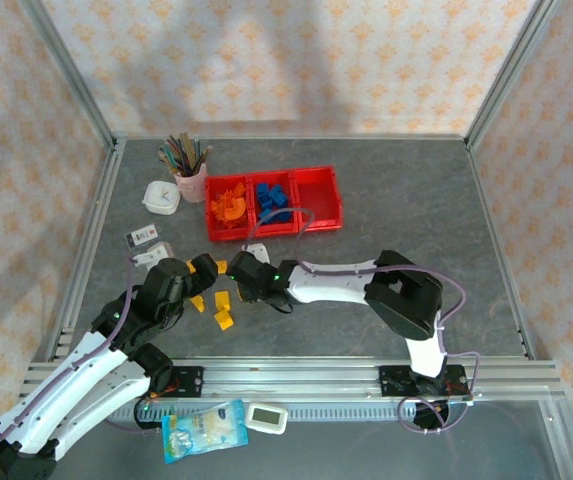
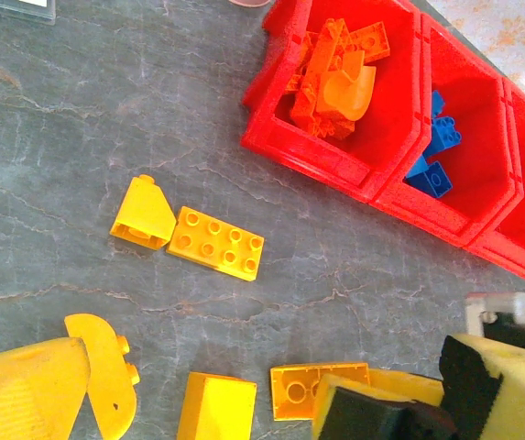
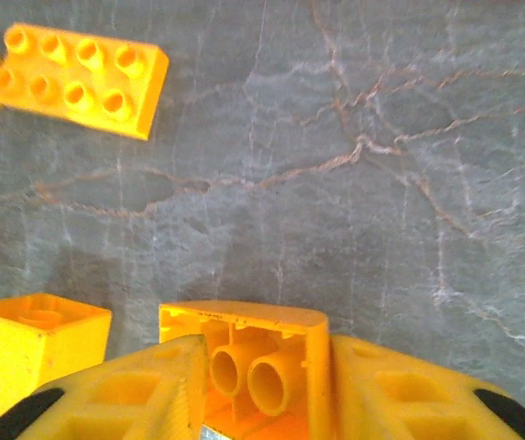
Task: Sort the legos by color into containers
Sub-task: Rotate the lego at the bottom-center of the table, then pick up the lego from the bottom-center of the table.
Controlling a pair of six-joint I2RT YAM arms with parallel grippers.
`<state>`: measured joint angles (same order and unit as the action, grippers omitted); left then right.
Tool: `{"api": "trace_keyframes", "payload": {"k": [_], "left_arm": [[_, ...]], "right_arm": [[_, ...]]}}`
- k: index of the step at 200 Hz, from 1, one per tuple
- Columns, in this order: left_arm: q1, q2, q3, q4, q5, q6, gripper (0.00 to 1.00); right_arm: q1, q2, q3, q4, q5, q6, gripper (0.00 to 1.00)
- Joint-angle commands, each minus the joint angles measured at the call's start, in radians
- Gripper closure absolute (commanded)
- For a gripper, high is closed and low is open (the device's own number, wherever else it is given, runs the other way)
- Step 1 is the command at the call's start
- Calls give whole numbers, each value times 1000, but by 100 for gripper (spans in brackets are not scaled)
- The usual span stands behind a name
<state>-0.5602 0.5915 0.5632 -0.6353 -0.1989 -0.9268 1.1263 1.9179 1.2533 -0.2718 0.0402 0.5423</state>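
Three joined red bins [image 1: 318, 215] stand at the back: the left one [image 2: 386, 101] holds orange legos [image 2: 335, 78], the middle one blue legos [image 2: 432, 160], the right one nothing. Yellow legos lie on the table in front: a sloped brick [image 2: 143, 213], a flat eight-stud brick [image 2: 216, 243] [image 3: 79, 78], a curved piece [image 2: 106, 371] and a plain brick [image 2: 216, 408] [image 3: 33, 353]. My right gripper [image 1: 240, 276] [image 3: 257, 376] is part open low over an upside-down yellow brick [image 3: 253, 353] [image 2: 303, 390] on the table. My left gripper [image 1: 206, 268] [image 2: 277, 408] is open beside it, over the yellow pieces.
A pink cup of pencils [image 1: 188, 170] and a small white box [image 1: 161, 196] sit left of the bins. Two small tags [image 1: 144, 240] lie near the left rail. A blue packet [image 1: 201, 430] and a white device [image 1: 266, 416] rest below the front rail.
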Motion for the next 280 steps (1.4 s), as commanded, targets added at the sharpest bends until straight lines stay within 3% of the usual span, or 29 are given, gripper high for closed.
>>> {"api": "trace_keyframes", "payload": {"k": [1,67,131,154,234,280], "left_arm": [[8,7,3,30,-2,6,1],[8,24,16,28,-2,11,1],[7,26,20,34,0,13,1],[8,27,18,29,0,13,1],[8,22,11,29,-3,13,1],[8,12,20,16,-15,12,1]], "right_arm": [[-17,-62,-33,34,-8,-2,65],[-42,-65,-61,67,-50,-8,72],[-46,-37,-64,40,-29,-14,64],[-47,-19,-56,30,-21,-12,60],[-11,8,-3,-18,0,-50,25],[5,60,38,-40,8,-70,13]]}}
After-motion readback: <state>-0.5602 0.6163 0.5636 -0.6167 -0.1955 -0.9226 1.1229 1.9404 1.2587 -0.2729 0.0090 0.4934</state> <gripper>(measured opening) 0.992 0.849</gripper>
